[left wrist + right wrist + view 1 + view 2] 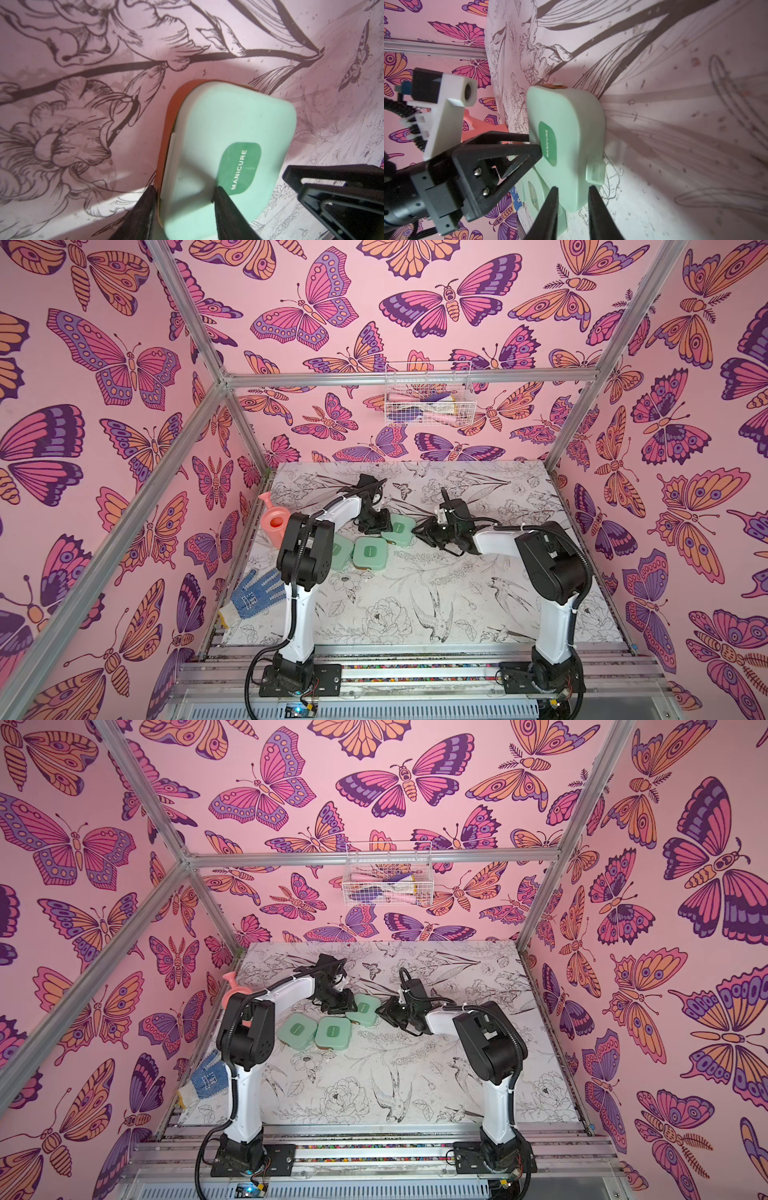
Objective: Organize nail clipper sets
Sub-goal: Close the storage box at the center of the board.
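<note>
Cases in mint green, all three closed, lie on the desk (457, 597). The left case (297, 1031) and the middle case (332, 1032) sit just beside each other, left of the desk's middle. The far case (400, 529) lies just behind them toward the back edge, between the two grippers. The left gripper (185, 188) stands over it with jaws parted, clasping nothing: one fingertip (220, 199) rests on the lid beside the MANICURE label, the other at the lid's edge. The right gripper (574, 188) has its jaws apart astride the case's near rim beside its clasp; whether they pinch it I cannot tell. A pink watering can (276, 522) stands by the left edge, a blue glove (255, 593) nearer the front-left corner.
</note>
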Robot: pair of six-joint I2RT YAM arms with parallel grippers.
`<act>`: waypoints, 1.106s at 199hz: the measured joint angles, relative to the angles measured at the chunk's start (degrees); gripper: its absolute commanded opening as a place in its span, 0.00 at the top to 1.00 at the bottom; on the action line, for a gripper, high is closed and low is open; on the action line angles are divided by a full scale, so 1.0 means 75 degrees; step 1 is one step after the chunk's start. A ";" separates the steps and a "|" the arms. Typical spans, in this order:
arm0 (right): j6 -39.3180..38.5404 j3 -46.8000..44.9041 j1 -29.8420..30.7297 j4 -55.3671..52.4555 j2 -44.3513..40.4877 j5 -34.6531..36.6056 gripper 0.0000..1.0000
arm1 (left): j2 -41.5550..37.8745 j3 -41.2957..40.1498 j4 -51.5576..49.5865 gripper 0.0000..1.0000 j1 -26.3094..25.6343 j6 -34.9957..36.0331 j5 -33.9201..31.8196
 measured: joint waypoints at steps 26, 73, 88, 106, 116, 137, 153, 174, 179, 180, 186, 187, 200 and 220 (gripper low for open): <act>0.0000 0.0003 -0.0020 -0.0044 0.0140 0.0003 0.73 | 0.0000 0.0000 0.0000 0.52 0.0000 0.0000 0.0000; 0.0006 0.0099 -0.0020 -0.0041 0.0254 0.0006 0.74 | 0.0000 0.0000 0.0006 0.52 0.0000 0.0020 0.0000; 0.0006 0.0117 -0.0020 -0.0044 0.0259 0.0003 0.73 | 0.0000 0.0000 0.0009 0.51 0.0000 0.0026 0.0000; 0.0000 0.0117 -0.0026 -0.0064 0.0259 0.0006 0.72 | 0.0000 0.0000 0.0012 0.51 0.0000 0.0047 0.0000; -0.0023 0.0117 -0.0026 -0.0102 0.0256 0.0009 0.72 | 0.0000 0.0000 0.0017 0.51 0.0000 0.0047 0.0000; -0.0128 0.0117 -0.0026 -0.0300 0.0178 0.0087 0.72 | 0.0000 0.0000 0.0020 0.51 0.0000 0.0047 -0.0003; -0.0251 0.0117 -0.0026 -0.0551 0.0035 0.0184 0.72 | 0.0000 0.0000 0.0023 0.51 0.0000 0.0047 0.0000; -0.0399 0.0131 -0.0026 -0.0769 -0.0169 0.0262 0.72 | 0.0000 0.0000 0.0023 0.51 0.0000 0.0047 0.0000; -0.0411 0.0154 -0.0026 -0.0804 -0.0198 0.0271 0.72 | 0.0000 0.0000 0.0023 0.51 0.0000 0.0047 0.0000; -0.0417 0.0163 -0.0026 -0.0819 -0.0201 0.0268 0.72 | 0.0000 0.0000 0.0026 0.51 0.0000 0.0047 0.0000; -0.0437 0.0207 -0.0026 -0.0854 -0.0204 0.0274 0.72 | 0.0000 0.0000 0.0026 0.51 0.0000 0.0047 0.0000; -0.0434 0.0221 -0.0026 -0.0863 -0.0204 0.0274 0.72 | 0.0000 0.0000 0.0026 0.51 0.0000 0.0047 0.0000; -0.0458 0.0306 -0.0026 -0.0930 -0.0204 0.0283 0.72 | 0.0000 0.0000 0.0026 0.51 0.0000 0.0047 0.0000; -0.0460 0.0437 -0.0023 -0.1005 -0.0198 0.0283 0.71 | 0.0000 0.0000 0.0029 0.51 0.0000 0.0047 0.0000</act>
